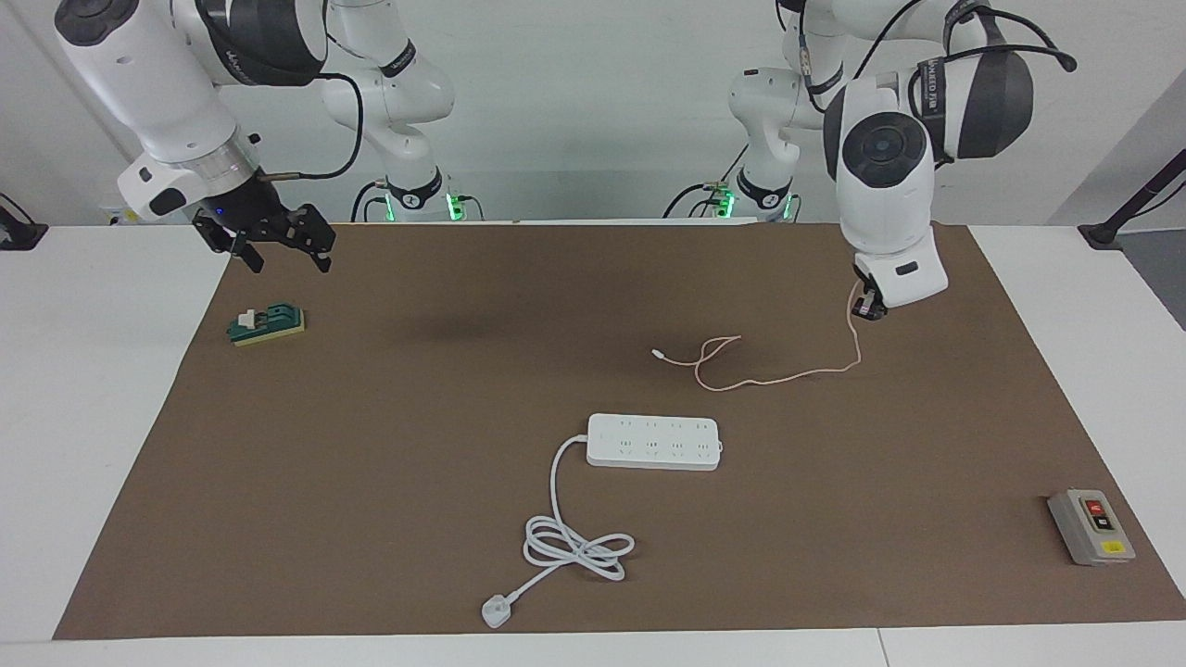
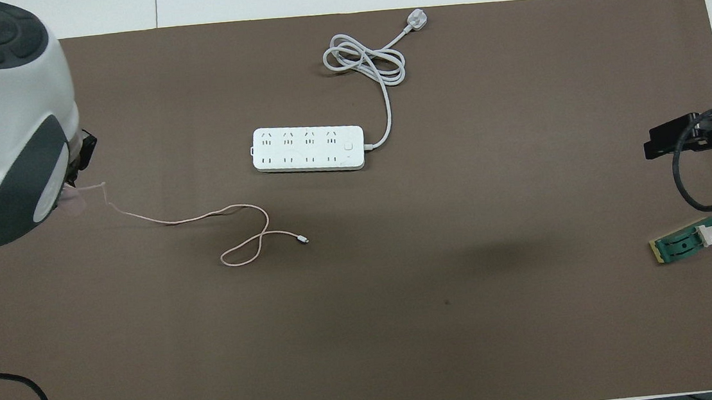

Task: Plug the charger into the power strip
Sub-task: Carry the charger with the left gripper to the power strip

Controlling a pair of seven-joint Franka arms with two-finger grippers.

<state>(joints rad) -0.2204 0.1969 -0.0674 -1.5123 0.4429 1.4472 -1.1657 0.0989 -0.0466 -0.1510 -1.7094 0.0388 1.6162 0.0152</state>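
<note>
Pink cable trails slack on the counter from the charger, clamped in my left tool above the mat. The power strip lies loose mid-mat; pushing in may skid it. My right tool waits, fingers apart.

White table; brown mat, power strip, green-and-white block, grey box

Left gripper raised over mat, clamping charger; cable trailing down.
</note>
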